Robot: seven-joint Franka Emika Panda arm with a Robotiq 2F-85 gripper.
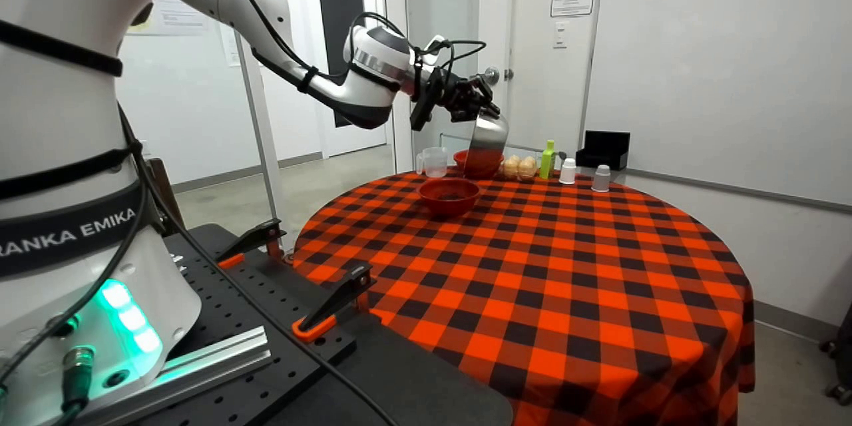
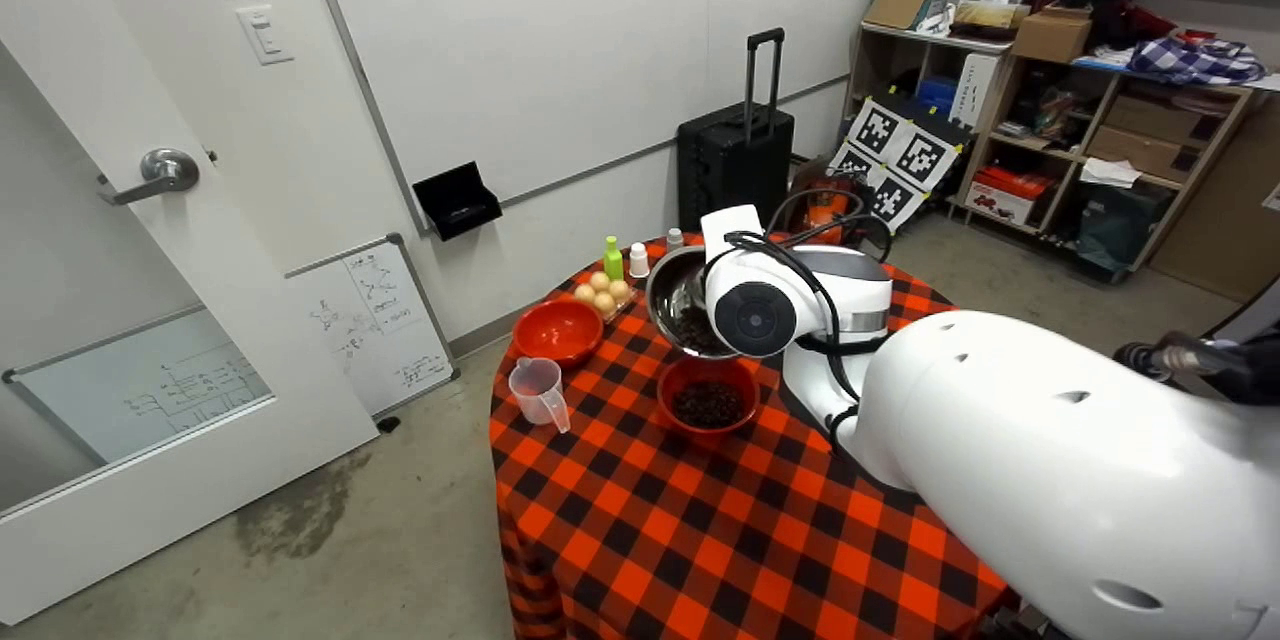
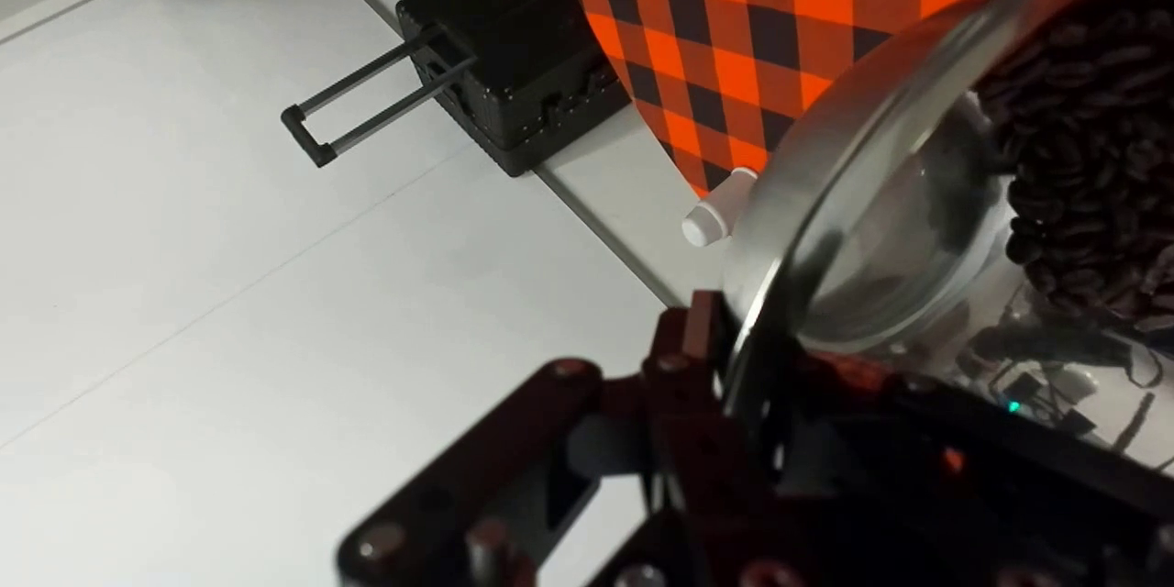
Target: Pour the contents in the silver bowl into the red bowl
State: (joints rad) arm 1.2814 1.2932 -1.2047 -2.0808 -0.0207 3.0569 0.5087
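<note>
Eggs sit beside a green bottle on a checked tablecloth; a black suitcase stands by a whiteboard.

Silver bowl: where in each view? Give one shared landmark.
In an exterior view: silver bowl above and right of centre, tilted.
In an exterior view: silver bowl just right of centre.
Wrist view: silver bowl in the right half, rim between the fingers.
Shared landmark: checked tablecloth.
</note>
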